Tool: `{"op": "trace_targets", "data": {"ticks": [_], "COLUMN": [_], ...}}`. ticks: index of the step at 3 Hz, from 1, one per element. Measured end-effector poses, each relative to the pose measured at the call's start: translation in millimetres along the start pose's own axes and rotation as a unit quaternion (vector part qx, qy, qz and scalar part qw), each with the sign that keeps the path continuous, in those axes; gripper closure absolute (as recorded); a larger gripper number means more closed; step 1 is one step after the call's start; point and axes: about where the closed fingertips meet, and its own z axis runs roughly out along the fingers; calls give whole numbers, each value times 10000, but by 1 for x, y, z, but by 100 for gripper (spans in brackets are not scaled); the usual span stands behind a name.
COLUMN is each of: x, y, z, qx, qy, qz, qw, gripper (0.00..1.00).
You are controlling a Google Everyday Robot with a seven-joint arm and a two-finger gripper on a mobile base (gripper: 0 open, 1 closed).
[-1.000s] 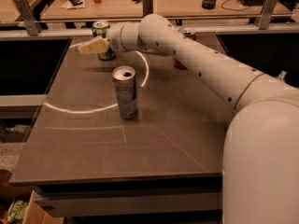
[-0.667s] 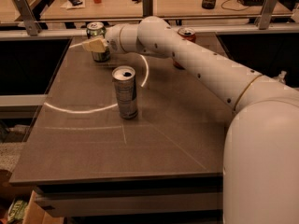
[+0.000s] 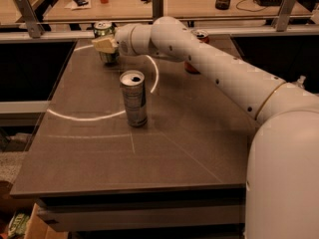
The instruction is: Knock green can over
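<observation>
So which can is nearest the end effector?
The green can, far left: the end effector is at it, away from the silver can and red can.

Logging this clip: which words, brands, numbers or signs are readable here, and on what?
None can be read.
green can, far left of the table, gripper at its side: pale label marks, too blurred.
silver can, mid-table: label marks, too blurred.
red can behind the arm: mostly hidden, nothing readable.

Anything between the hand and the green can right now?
Nothing. In the camera view the hand overlaps the front of the green can, with no gap showing.
</observation>
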Motion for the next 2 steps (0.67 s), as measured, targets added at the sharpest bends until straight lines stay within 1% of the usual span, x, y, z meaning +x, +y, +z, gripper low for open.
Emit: {"op": "trace_targets", "data": {"ticks": [1, 2], "x": [-32, -67], "y": [-8, -5], "z": [-42, -104], "qx": [120, 220], "qy": [22, 197], "qz": [-381, -797], "qw": [9992, 9964], "gripper": [100, 100]}}
